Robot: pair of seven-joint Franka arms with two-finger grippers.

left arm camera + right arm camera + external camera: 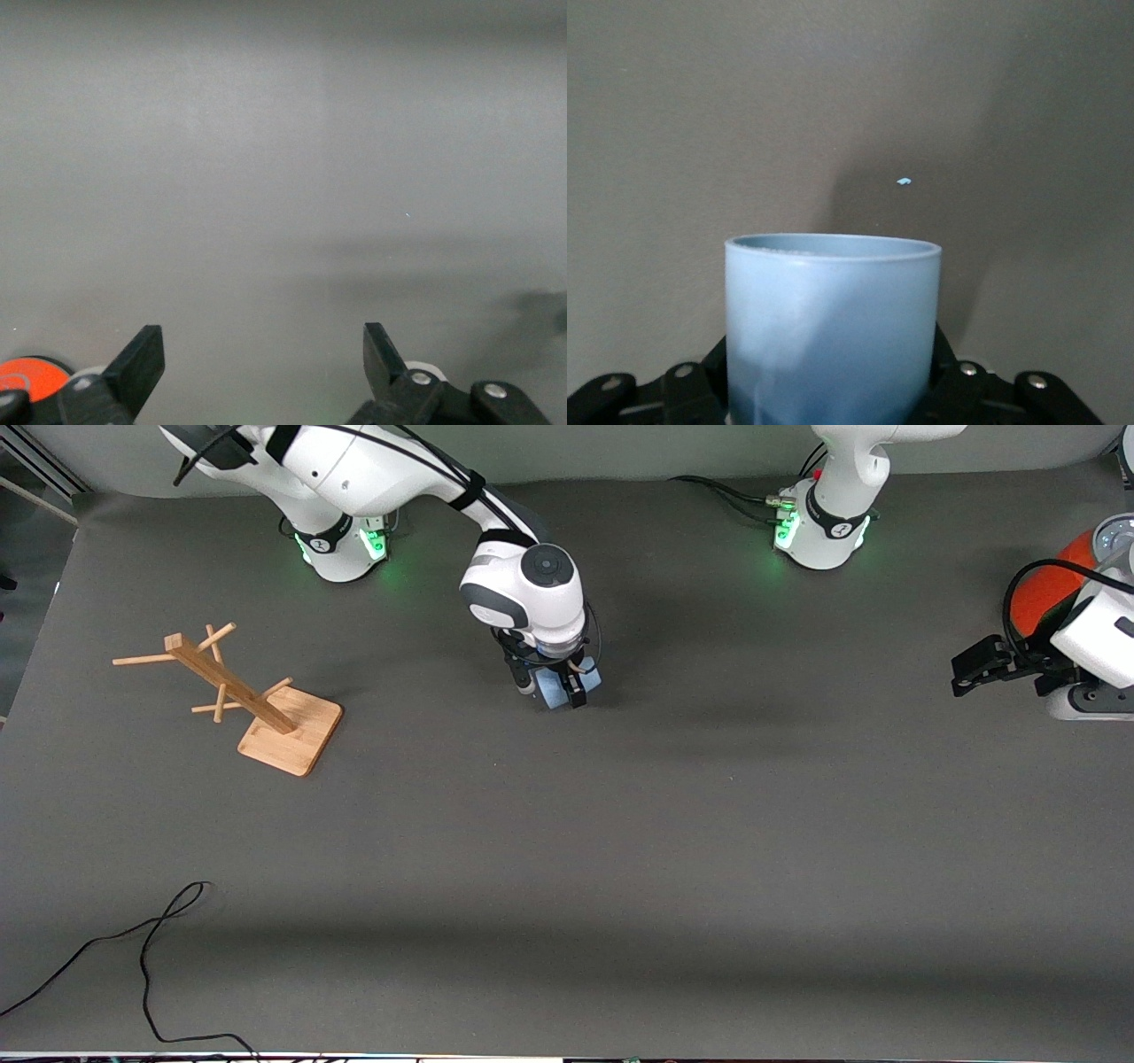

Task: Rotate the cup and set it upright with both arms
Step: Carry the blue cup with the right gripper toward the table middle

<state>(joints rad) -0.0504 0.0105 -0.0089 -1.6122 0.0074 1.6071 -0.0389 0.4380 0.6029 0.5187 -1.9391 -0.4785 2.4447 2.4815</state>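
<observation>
The light-blue cup [556,688] is at the middle of the table, gripped across its body by my right gripper [551,688], which is shut on it. In the right wrist view the cup [833,328] fills the space between the black fingers [943,372], its open rim toward the top of the picture. I cannot tell whether it touches the table. My left gripper [961,673] waits at the left arm's end of the table. It stands open [261,354] with only bare table between its fingertips.
A wooden mug tree [239,691] on a square base stands toward the right arm's end. A red-orange can [1045,593] sits beside the left arm's hand, its edge [27,376] showing in the left wrist view. A black cable [146,957] lies near the front edge.
</observation>
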